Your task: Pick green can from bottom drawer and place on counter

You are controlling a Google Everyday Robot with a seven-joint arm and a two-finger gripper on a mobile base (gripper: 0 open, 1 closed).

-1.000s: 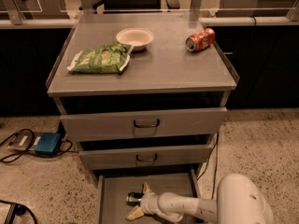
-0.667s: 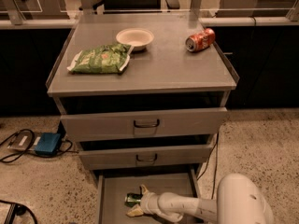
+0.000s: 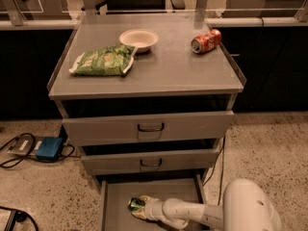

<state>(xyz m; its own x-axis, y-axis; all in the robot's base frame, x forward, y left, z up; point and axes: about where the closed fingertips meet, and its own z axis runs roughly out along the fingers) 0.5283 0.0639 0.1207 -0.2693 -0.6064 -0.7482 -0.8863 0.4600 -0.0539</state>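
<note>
The green can (image 3: 135, 204) lies on the floor of the open bottom drawer (image 3: 168, 191), near its left middle. My gripper (image 3: 139, 207) reaches into the drawer from the right, low over the floor, and is shut on the green can, with one cream finger above it and one below. The white arm (image 3: 192, 213) runs back to the rounded body (image 3: 250, 208) at the lower right. The counter (image 3: 168, 71) is the grey top of the cabinet, above the three drawers.
On the counter lie a flat green snack bag (image 3: 103, 60), a white bowl (image 3: 138, 38) and an orange-red can (image 3: 206, 41) on its side. The two upper drawers (image 3: 150, 127) stand slightly pulled out above the arm. A blue box (image 3: 48, 148) with cables sits on the floor at left.
The gripper's fingers, spread around the green can a second ago, have drawn together on it. The arm and can have hardly shifted in the drawer.
</note>
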